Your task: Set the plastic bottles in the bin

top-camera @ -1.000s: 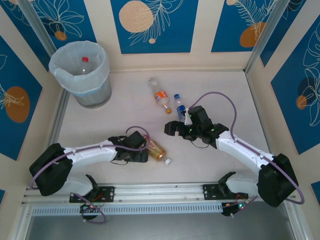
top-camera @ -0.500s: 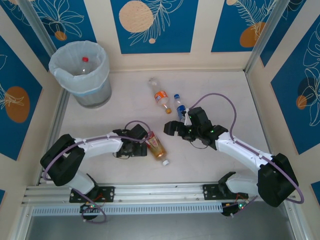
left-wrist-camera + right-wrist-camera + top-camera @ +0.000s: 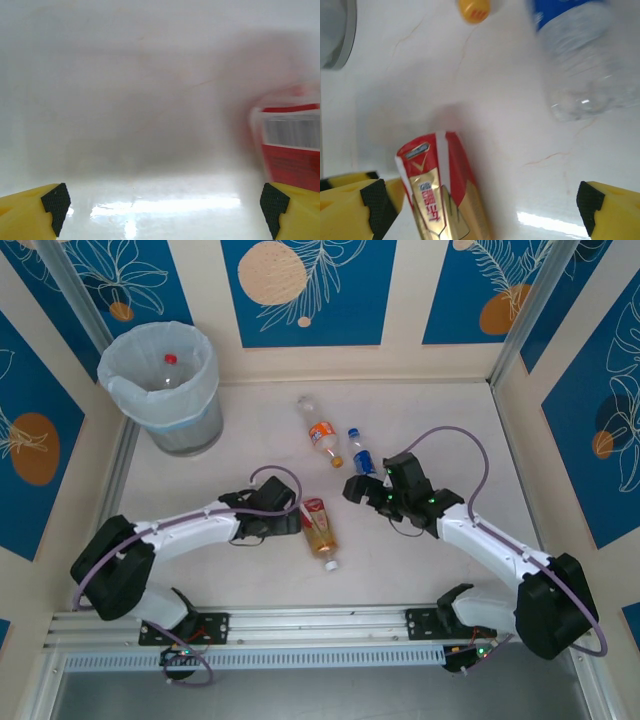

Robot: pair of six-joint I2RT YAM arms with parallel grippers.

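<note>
**Both grippers open among the loose bottles; one bottle in the bin**

At the far left corner of the table point(image 3: 455, 420) stands the bin point(image 3: 205, 390), lined with a white bag. A red-capped bottle point(image 3: 169, 360) sits upright inside it.

The left arm reaches in low from the near left. The left gripper point(image 3: 291, 519) is down at the table, just left of the red-gold bottle point(image 3: 317, 527). In the left wrist view its yellow fingers point(image 3: 54, 201) stand wide apart with bare table between them. The bottle's red label lies blurred behind the right-hand finger, and whether the two touch cannot be told.

The red-gold bottle lies on its side in the middle of the table. Its white cap point(image 3: 331, 564) points toward the near edge, and its base points toward the far wall.

Further back, the orange bottle point(image 3: 319, 431) lies on its side with its orange cap point(image 3: 337, 462) toward the arms. Just to its right lies the blue bottle point(image 3: 362, 457), with its blue cap toward the far wall.

The right gripper point(image 3: 364, 487) sits just on the near side of the blue bottle. Its fingers point(image 3: 589, 206) are spread wide and hold nothing. In the right wrist view the red-gold bottle's base lies near the left-hand finger, and the blue bottle's clear body is further off to the right.
</note>
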